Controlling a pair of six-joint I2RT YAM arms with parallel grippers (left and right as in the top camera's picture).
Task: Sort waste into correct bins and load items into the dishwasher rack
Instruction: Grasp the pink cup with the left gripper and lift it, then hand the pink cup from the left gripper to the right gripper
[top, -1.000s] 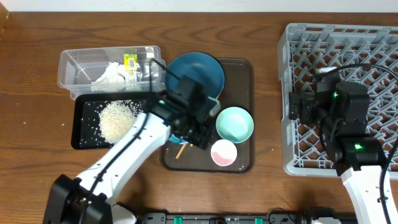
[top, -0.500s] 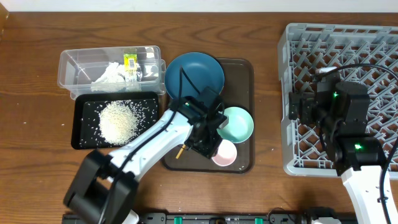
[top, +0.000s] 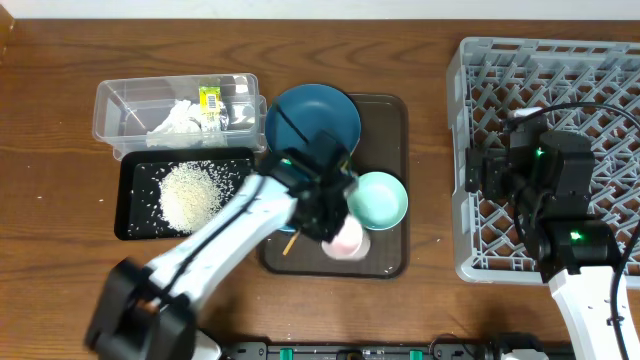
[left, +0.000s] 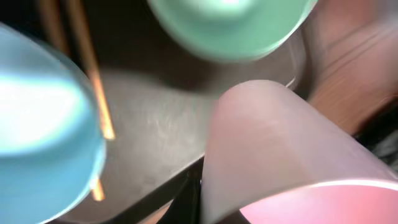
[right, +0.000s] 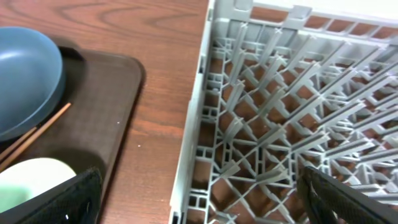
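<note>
We see wood-grain table (top: 60, 250), clear plastic tub (top: 130, 100), matt plastic rack (top: 560, 70), smooth brown tray (top: 385, 130), glossy mint-green bowl (top: 380, 198), satiny pink bowl (left: 280, 143).

Wooden worktop (top: 60, 150): clear tub (top: 103, 110) and black tray (top: 122, 200) at left, brown tray (top: 385, 130) at centre, grey rack (top: 600, 80) at right.

A table (top: 50, 260) of dark brown wood fills nearly the whole overhead view, its grain running from left to right. Along its far edge lies a narrow pale strip (top: 300, 6); whether this is wall or floor cannot be told. The light is even, casting only soft, short shadows on the wood.
</note>
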